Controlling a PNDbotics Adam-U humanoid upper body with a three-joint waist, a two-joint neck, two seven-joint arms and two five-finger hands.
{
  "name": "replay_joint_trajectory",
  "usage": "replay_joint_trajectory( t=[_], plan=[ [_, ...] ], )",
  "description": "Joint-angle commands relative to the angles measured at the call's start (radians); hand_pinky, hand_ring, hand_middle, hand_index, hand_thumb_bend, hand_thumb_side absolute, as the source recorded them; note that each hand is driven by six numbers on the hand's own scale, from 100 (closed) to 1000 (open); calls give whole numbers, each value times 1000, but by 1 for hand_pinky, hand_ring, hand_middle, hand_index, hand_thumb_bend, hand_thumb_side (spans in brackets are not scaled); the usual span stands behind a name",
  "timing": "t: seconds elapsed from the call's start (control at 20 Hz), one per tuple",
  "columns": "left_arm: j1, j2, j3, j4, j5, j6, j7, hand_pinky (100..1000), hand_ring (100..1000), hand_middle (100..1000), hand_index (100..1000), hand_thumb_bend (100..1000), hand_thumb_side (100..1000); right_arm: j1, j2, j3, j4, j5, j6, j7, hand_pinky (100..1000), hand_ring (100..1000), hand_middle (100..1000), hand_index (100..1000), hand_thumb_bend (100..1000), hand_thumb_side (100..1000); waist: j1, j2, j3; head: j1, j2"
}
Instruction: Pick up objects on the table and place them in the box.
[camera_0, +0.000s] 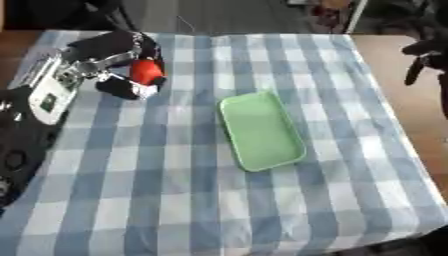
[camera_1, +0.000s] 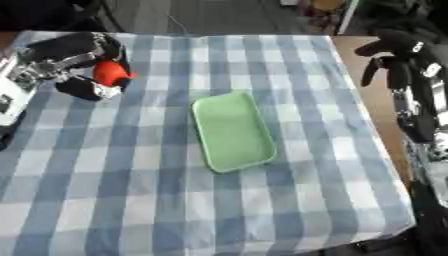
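left eye view: left robot hand (camera_0: 118, 65) at far left of checked surface (camera_0: 175, 190), fingers curled round a red-orange object (camera_0: 145, 71). light green tray (camera_0: 260, 130) lying mid-surface, well apart. right robot hand (camera_1: 394, 50) off the right edge, fingers relaxed, holding nothing.

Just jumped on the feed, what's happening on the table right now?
The left hand is at the far left of the checked tablecloth, with its fingers curled round an orange-red object. The green tray lies near the middle of the table with nothing in it, so the object has not been placed yet. The right hand hangs beyond the table's right edge, fingers pointing toward the table and relaxed, holding nothing.
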Motion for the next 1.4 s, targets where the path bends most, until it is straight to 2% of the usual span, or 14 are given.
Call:
replay_joint_trajectory(
  t=[0.05,0.45,0.95,1.4],
  plan=[
    [-48,-29,-15,-8,4,-22,-12,132,360,517,537,100,413,-8,-17,-6,-14,-1,-2,2,324,675,613,845,100,686,-1,-16,-1,1,0],
    [-87,-110,-55,-5,15,-56,-58,137,365,516,547,100,418,-11,-14,-1,-12,-6,-4,8,326,676,613,845,100,686,-2,-19,-7,11,0],
    [-89,-153,-73,16,-22,-93,-59,137,367,515,548,100,421,-13,-12,1,-12,-8,-4,10,326,676,614,845,100,686,-3,-19,-10,14,0],
    [-115,-196,-84,26,-8,-105,-74,133,363,514,543,100,425,-15,-11,5,-10,-12,-6,15,322,674,612,845,100,686,-6,-18,-14,23,0]
  ],
)
